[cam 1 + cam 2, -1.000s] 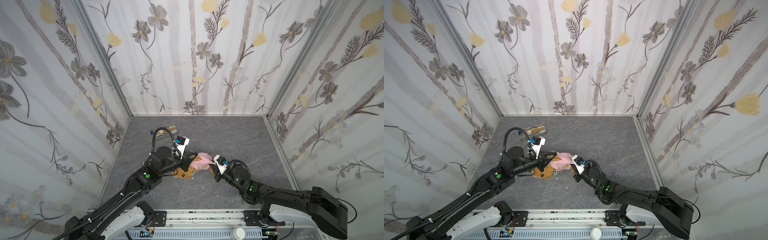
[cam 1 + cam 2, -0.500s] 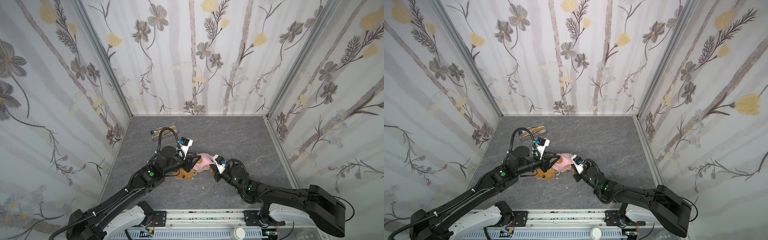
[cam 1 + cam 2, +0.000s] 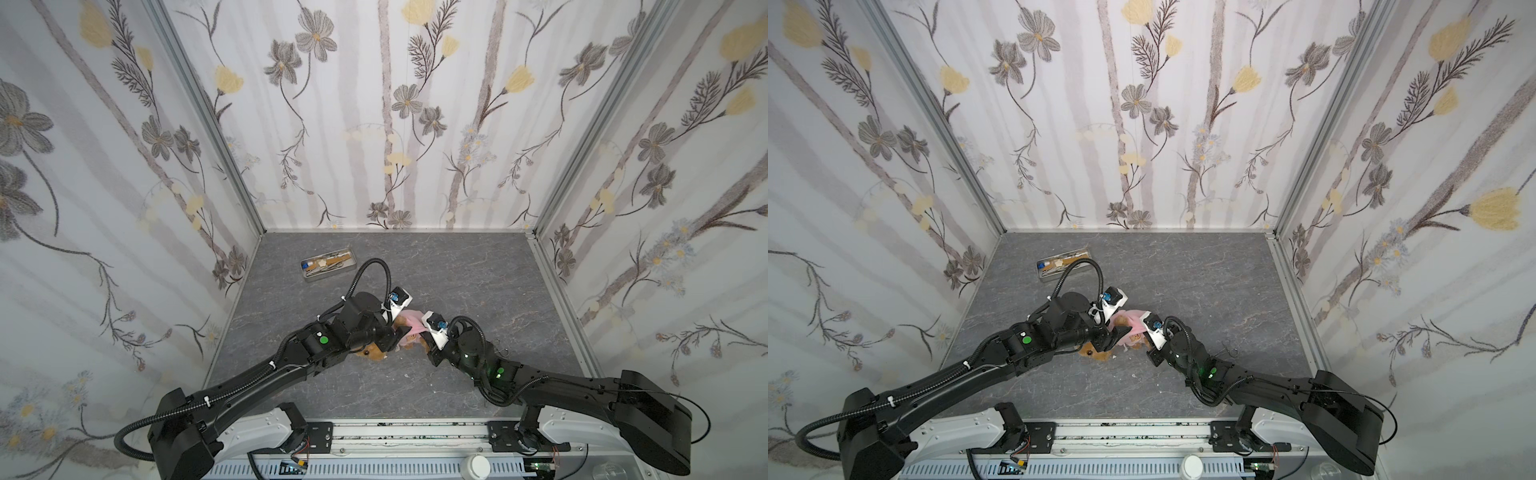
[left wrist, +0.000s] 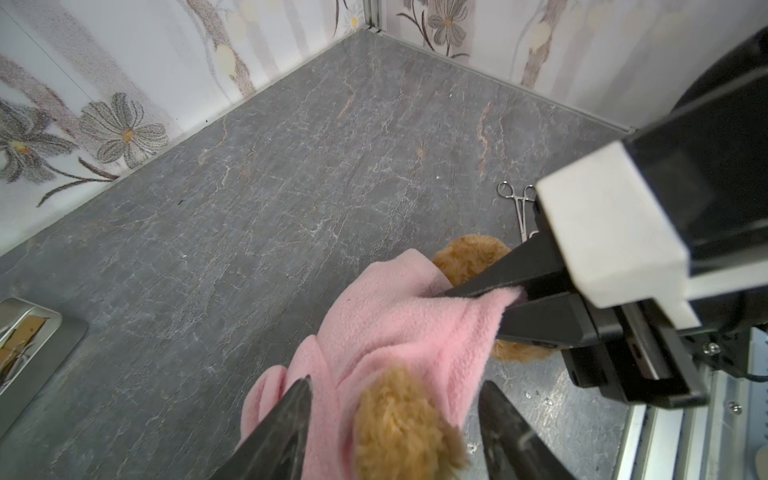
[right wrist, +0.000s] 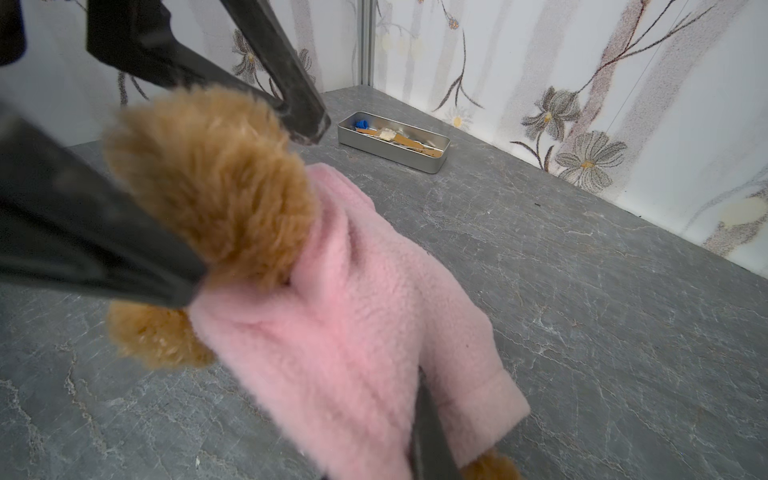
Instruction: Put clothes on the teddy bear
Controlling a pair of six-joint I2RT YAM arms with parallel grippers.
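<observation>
The teddy bear [image 3: 376,354] lies on the grey floor at front centre, its body in a pink fleece shirt [image 3: 412,316]. A golden paw [image 4: 399,424] sticks out of a pink sleeve. My left gripper [image 4: 395,386] is open, one finger on each side of that paw and clear of it; in the right wrist view its fingers [image 5: 305,116] flank the paw [image 5: 216,174]. My right gripper [image 5: 424,415] is shut on a fold of the shirt [image 5: 353,311] at the other end, also seen from the left wrist camera as the right gripper [image 4: 513,295]. The arms hide most of the bear in both top views.
A metal tin [image 3: 330,264] with small tools stands at the back left of the floor. Steel forceps [image 4: 519,208] lie on the floor behind the right gripper. Flowered walls close the cell on three sides.
My left gripper went from shut to open, and its arm shifted right over the bear. The right gripper kept its hold on the shirt.
</observation>
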